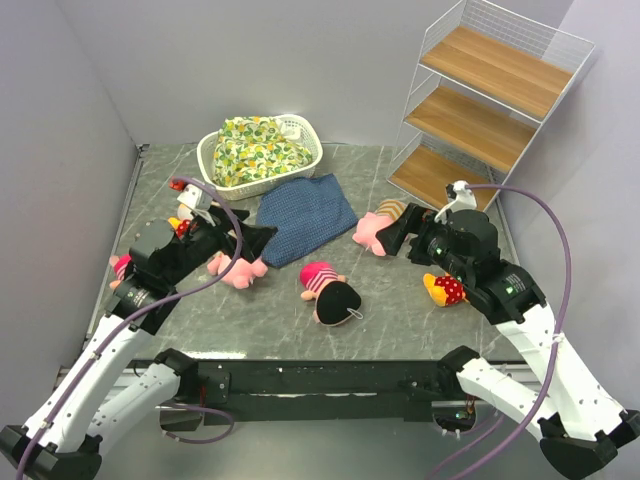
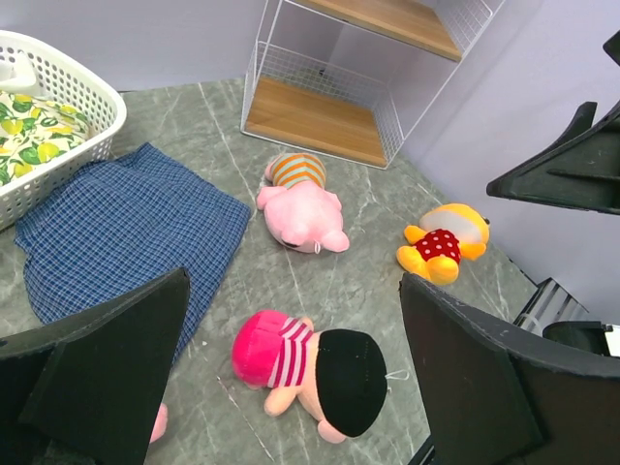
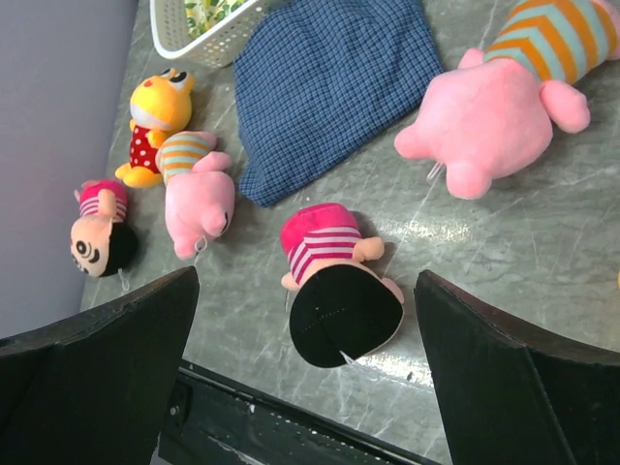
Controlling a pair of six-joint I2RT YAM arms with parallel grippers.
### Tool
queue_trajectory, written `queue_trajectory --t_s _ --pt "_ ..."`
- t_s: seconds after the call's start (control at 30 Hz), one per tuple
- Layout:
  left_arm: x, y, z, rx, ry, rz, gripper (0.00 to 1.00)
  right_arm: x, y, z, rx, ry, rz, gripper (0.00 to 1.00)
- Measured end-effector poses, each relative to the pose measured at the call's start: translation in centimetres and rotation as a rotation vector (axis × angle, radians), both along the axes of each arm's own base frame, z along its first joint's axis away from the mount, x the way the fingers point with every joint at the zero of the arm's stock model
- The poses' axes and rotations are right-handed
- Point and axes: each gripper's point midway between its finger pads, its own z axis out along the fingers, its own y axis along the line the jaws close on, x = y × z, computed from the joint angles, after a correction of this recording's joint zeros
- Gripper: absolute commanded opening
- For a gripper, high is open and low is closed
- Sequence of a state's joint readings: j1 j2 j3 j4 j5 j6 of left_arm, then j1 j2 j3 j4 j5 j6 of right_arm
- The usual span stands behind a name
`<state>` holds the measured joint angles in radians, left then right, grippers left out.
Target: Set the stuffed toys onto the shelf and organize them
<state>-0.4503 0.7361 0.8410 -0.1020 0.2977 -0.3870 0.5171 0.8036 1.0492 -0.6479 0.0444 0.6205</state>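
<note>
All the stuffed toys lie on the grey table. A black-haired doll [image 1: 330,292] lies face down in the middle, also seen in the left wrist view [image 2: 305,373] and the right wrist view [image 3: 334,281]. One striped piglet [image 1: 378,225] lies near the shelf [image 1: 490,95], with a yellow bear [image 1: 445,288] to its right. A second piglet [image 1: 240,270], doll [image 1: 120,266] and bear [image 3: 155,126] lie at the left. My left gripper [image 1: 255,240] is open and empty above the left piglet. My right gripper [image 1: 390,232] is open and empty beside the right piglet.
A blue checked cloth [image 1: 305,215] lies flat at the centre back. A white basket [image 1: 260,150] holding a yellow-green floral bundle stands behind it. Grey walls close in the left and back sides. The table's black front rail [image 3: 291,426] runs just below the middle doll.
</note>
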Motion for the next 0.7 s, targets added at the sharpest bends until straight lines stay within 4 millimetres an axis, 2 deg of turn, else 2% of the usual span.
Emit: queue_trajectory --t_s 0.47,0.6,0.7 --pt "0.5 -0.1 -0.6 0.009 0.018 0.008 0.96 -0.1 -2.7 0.1 0.021 0.041 -0.183 1.00" --pt "0.5 -0.1 -0.6 0.009 0.018 0.010 0.96 -0.2 -4.2 -1.4 0.019 0.110 -0.304 0.96" --pt "0.6 0.0 -0.6 0.010 0.018 0.016 0.96 -0.5 -5.9 -4.2 -0.013 0.239 -0.456 0.96"
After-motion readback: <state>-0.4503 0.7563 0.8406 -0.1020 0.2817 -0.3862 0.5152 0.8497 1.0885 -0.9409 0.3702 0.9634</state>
